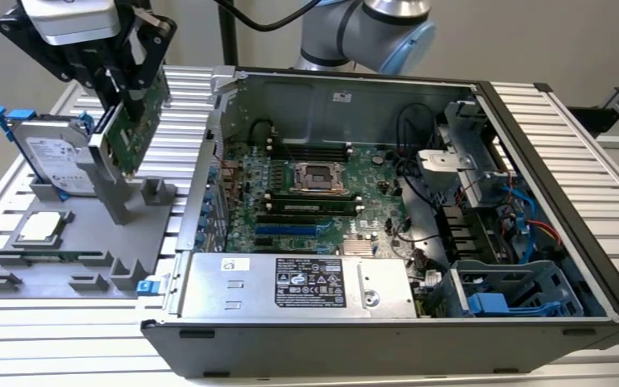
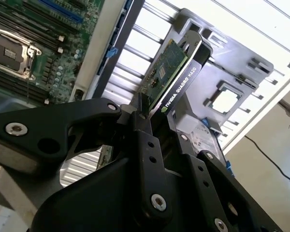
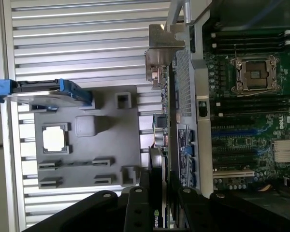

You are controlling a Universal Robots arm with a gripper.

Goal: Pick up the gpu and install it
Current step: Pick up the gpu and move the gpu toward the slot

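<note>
The gpu (image 1: 132, 121): green circuit board, silver metal bracket (image 3: 165, 42); gripper (image 1: 125, 87) matt black; bench (image 1: 30, 339) ribbed metal; holder (image 1: 84, 234) matt grey plastic.

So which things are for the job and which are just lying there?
For the job: graphics card, held by the gripper; open computer with its green board.
Just lying about: hard drive, small silver chip, both on the grey stand.
</note>
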